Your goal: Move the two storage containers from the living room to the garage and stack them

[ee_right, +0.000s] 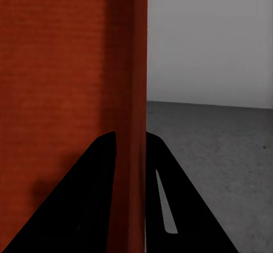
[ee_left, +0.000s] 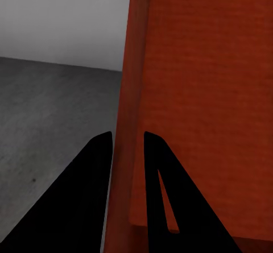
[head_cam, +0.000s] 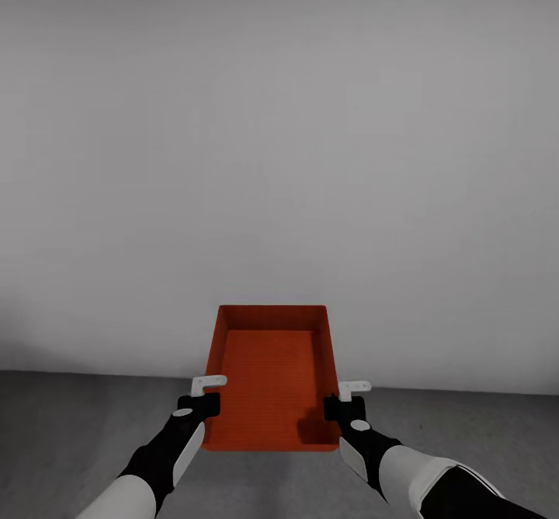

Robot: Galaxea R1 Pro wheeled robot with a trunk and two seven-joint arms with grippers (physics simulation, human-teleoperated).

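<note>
You are holding one orange-red rectangular open-topped tray [head_cam: 270, 379] up at 12 o'clock, dead ahead of you, above the dark grey mottled concrete floor [head_cam: 70, 426], its long axis running away from you toward the plain white wall [head_cam: 279, 154]. Your left gripper [head_cam: 203, 395] sits at 11 o'clock on the tray's left long wall, near its close corner, and your left wrist view shows the two dark fingers [ee_left: 85, 196] pinching that thin wall between them. Your right gripper [head_cam: 348, 398] sits at 1 o'clock on the opposite wall, jaws likewise clamped across the thin orange-red edge.
</note>
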